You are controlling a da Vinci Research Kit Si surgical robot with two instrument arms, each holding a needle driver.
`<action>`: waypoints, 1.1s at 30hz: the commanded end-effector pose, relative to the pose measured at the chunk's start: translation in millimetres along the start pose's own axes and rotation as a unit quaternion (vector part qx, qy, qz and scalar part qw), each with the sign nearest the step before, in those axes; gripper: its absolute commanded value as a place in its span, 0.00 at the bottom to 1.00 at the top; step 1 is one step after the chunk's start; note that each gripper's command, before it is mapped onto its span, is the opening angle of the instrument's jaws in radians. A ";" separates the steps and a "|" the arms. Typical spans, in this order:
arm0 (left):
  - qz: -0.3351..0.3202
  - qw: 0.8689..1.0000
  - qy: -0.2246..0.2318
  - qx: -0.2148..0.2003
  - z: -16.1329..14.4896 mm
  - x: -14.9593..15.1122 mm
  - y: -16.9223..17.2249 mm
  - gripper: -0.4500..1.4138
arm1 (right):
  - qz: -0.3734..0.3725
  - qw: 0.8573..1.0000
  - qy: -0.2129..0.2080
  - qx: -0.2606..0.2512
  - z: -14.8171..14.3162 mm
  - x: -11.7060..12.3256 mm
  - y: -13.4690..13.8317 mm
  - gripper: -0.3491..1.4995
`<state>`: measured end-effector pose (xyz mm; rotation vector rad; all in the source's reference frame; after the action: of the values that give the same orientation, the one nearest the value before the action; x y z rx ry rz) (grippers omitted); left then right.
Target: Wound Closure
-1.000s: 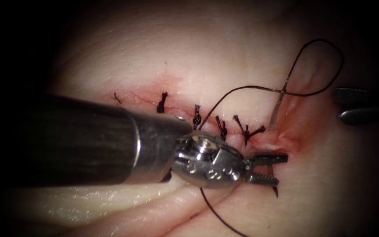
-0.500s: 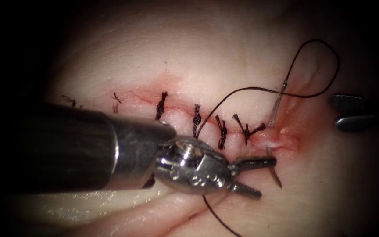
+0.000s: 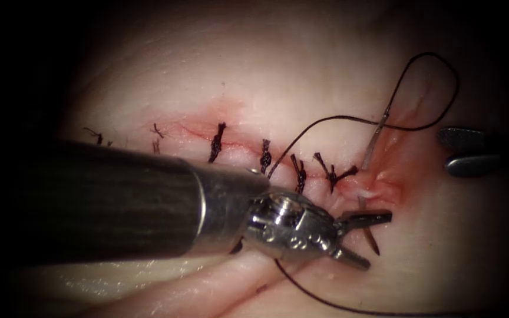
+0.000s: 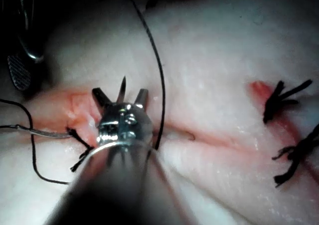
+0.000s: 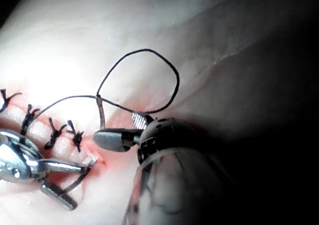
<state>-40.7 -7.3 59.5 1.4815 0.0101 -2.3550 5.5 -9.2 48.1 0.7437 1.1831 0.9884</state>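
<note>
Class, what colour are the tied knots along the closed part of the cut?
Black knots, clearest in the endoscope view.

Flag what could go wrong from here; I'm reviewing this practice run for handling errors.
1. The left tool has open jaws on either side of the needle tip where it exits the tissue; gripping the very point might dull it.
2. Neither tool holds the needle, so a bump could shift it.
3. The thread loop might snag the empty, open right tool.

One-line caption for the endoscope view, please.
Left tool, fingers open and empty, at the needle emerging from the tissue below the cut's right end; right tool open, holding nothing; thread looped above.
</note>
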 end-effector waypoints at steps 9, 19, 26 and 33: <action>0.000 0.999 0.021 0.043 0.9 -2.3 -1.6 0.29 | -0.003 1.000 -0.001 0.000 0.9 -0.4 0.3 0.60; -0.023 0.998 0.027 0.056 0.0 -1.5 -1.0 0.00 | -0.002 1.000 0.007 0.000 0.5 -0.4 0.3 0.54; -0.151 0.984 0.085 0.041 -0.1 1.1 0.5 0.00 | -0.120 0.993 0.020 0.007 0.5 -0.8 -0.5 0.09; -0.277 0.946 0.166 0.017 -0.9 4.8 0.6 0.00 | -0.257 0.965 0.028 0.033 0.3 -1.5 -1.6 0.00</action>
<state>-41.0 -9.1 54.0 2.1315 0.5913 -2.4670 5.3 -11.1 47.0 0.4204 1.3738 0.5420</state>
